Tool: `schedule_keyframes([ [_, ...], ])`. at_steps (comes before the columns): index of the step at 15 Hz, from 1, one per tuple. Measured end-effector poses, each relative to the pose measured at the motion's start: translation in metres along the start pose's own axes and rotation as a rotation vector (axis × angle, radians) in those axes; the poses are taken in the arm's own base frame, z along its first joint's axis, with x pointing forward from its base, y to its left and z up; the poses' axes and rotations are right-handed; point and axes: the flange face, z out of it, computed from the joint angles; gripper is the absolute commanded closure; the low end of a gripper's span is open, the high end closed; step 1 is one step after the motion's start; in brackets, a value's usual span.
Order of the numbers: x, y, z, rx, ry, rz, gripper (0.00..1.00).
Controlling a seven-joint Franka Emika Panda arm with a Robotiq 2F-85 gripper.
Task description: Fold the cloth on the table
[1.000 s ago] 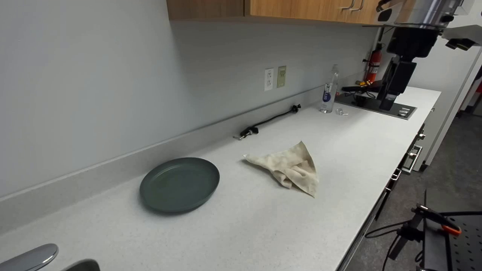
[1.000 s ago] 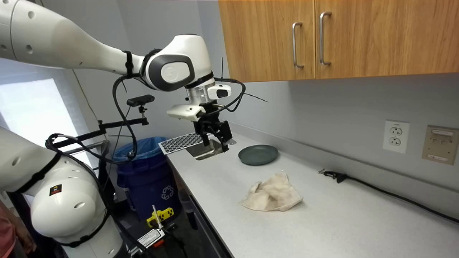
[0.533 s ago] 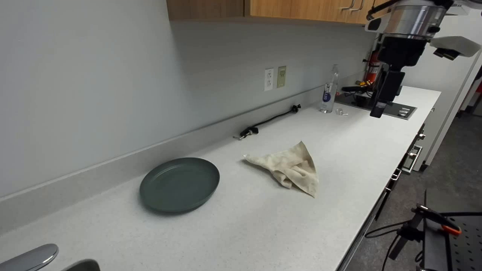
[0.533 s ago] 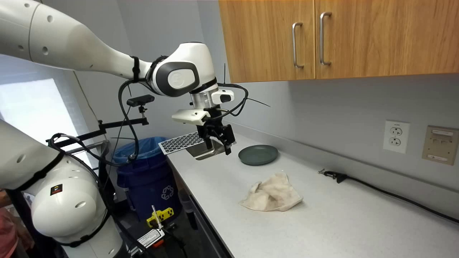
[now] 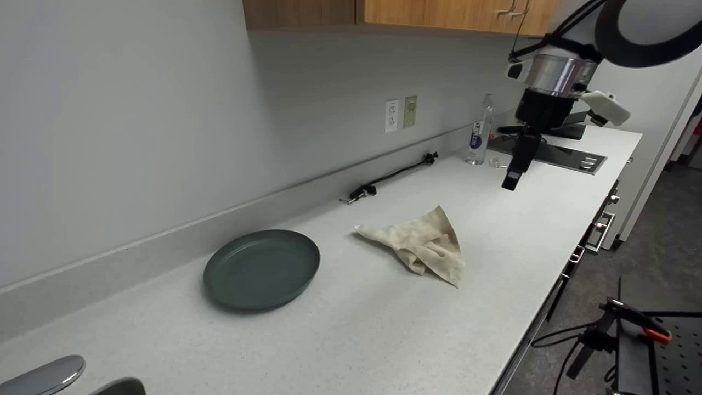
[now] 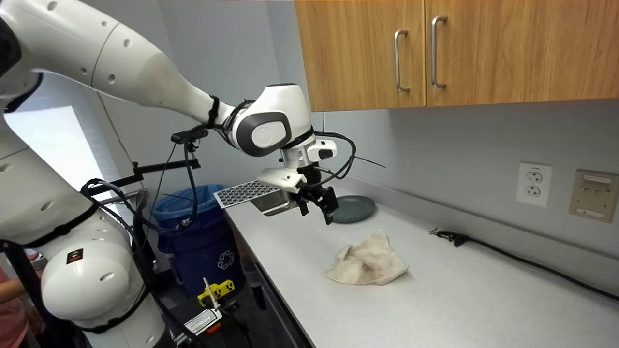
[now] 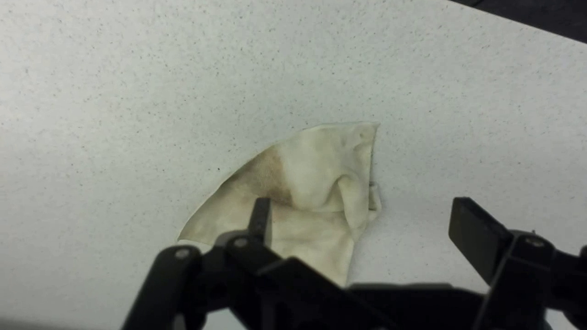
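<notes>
Blue bin, light-blue liner inside, is standing left of centre in an exterior view. Green plate is lying lower left in an exterior view; clear bottle is standing upper right. Gripper is hanging lower than a second ago, fingers spread wide. Crumpled cloth is lying right of centre in both exterior views, below it, apart.

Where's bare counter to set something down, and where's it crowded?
Bare counter lies between the green plate and the cloth, and from the cloth to the front edge. It's tighter along the wall, with a cabled black clamp and a clear bottle; overhead, the open gripper hangs.
</notes>
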Motion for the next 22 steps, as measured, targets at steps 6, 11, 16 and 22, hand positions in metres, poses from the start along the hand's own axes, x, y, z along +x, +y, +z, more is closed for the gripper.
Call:
schedule_keyframes([
  [6, 0.009, 0.013, 0.058, -0.007, -0.057, 0.043, 0.00],
  [11, 0.026, 0.020, 0.096, 0.032, -0.107, 0.104, 0.00],
  [16, 0.054, 0.027, 0.123, 0.044, -0.126, 0.130, 0.00],
  [22, 0.068, 0.028, 0.132, 0.042, -0.129, 0.123, 0.00],
])
